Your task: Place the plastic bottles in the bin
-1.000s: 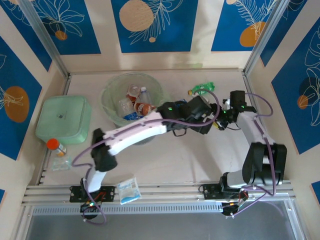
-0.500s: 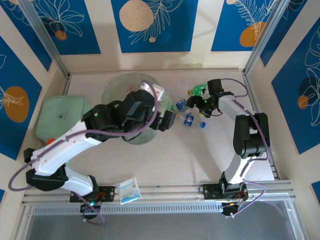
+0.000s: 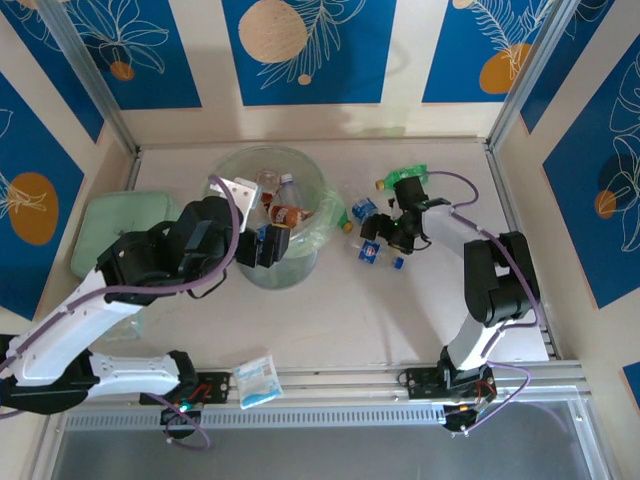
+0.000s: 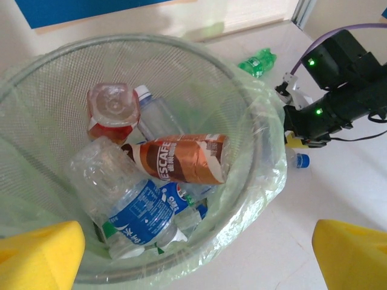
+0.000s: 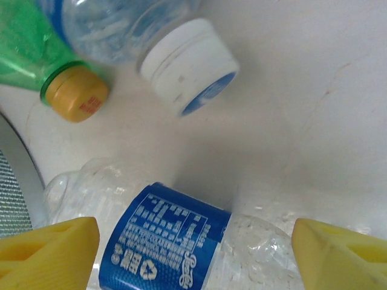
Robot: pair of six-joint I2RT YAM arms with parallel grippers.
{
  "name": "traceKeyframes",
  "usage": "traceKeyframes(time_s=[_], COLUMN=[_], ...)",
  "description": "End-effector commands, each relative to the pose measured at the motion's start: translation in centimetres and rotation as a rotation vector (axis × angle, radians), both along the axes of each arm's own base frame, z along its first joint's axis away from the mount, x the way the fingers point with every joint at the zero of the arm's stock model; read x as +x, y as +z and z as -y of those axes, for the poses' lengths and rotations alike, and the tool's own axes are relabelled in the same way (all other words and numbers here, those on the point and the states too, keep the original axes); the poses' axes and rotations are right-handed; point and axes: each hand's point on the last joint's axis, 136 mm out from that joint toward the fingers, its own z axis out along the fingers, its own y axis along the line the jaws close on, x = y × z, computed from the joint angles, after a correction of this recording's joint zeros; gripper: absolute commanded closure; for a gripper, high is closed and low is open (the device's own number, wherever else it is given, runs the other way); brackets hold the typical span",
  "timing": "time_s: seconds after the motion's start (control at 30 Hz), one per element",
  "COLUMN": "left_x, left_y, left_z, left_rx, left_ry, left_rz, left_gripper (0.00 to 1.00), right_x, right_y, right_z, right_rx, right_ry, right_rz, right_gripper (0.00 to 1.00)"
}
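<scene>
Bottle-sorting in progress: the left claw [image 3: 270,243] hangs wide open and empty over the 6 o'clock rim of the bin [image 3: 312,178]. The bin stands on the table [image 3: 330,310], at about 11 o'clock from the table's middle.

The left wrist camera looks down into the bag-lined bin at a heap of bottles. A brown-labelled bottle [image 4: 181,160] lies across the middle, with a crumpled blue-labelled bottle [image 4: 130,211] at its 7 o'clock. A red-topped bottle [image 4: 112,109] sits at its 11 o'clock, and a white-capped clear bottle [image 4: 154,118] is just beside that one.

At 3 o'clock of the bin, loose bottles lie on the table. The right claw [image 3: 378,245] is down among them, its jaws spread over a clear bottle [image 5: 175,241] with a blue label. That bottle lies on its side between the yellow fingertips [image 5: 48,248]; whether they touch it cannot be told. A yellow-capped bottle [image 5: 36,42] and a white cap [image 5: 187,63] lie just beyond, at 11 and 12 o'clock.

From above, a green bottle [image 3: 405,178] lies at 12 o'clock of the right claw. A pale-green lidded box [image 3: 100,235] sits at 9 o'clock of the bin. A blue-white sachet [image 3: 255,381] lies at the table's near edge, at 7 o'clock.
</scene>
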Motion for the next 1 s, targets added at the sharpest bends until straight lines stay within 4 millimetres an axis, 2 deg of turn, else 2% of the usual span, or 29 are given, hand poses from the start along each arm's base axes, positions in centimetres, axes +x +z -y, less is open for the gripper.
traceKeyframes(time_s=[0.0,0.23,0.43,0.67,0.97], left_x=[0.1,-0.1,-0.1,-0.1,0.1], left_y=[-0.9,-1.2,-1.6,-1.8,-2.3], left_z=[-1.1,-2.1,-2.5,-2.8,-2.7], left_rx=[0.013,0.010,0.008,0.005,0.004], left_ry=[0.040,0.057,0.067,0.073,0.070], left_rz=[-0.014,-0.016,-0.022,-0.026,-0.038], left_gripper=[0.04,0.04,0.04,0.04,0.05], right_x=[-1.1,-2.7,-4.1,-5.9,-8.7], right_y=[0.0,-0.5,0.8,1.6,0.4], right_z=[-0.4,-2.1,-3.1,-2.3,-1.4], right_rx=[-0.066,-0.098,-0.044,-0.007,0.007], right_ry=[0.032,0.098,0.121,0.098,0.098], right_rz=[0.008,0.007,0.027,0.015,-0.027], right_gripper=[0.17,0.16,0.08,0.08,0.08])
